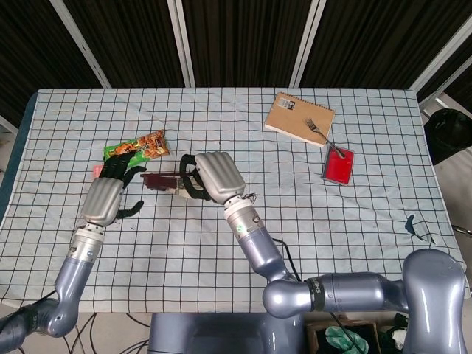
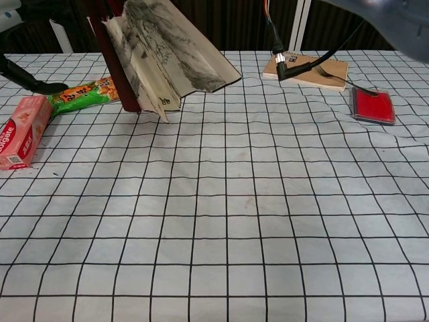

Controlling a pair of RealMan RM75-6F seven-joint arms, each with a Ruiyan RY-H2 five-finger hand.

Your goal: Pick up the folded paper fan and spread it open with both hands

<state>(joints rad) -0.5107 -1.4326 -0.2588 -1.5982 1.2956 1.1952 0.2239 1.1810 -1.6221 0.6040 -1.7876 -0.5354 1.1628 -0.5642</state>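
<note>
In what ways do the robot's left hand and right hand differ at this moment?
The right hand grips the paper fan, held up off the table and partly spread; the left hand holds nothing, its dark fingers apart. The right hand is over the middle of the table, while the left hand is nearer the left side, beside the green snack packet. Both have silver backs and dark fingers.

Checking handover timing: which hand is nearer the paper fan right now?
Right. The right hand holds the paper fan lifted off the table; the left hand is off to the fan's left with fingers spread, not touching it.
</note>
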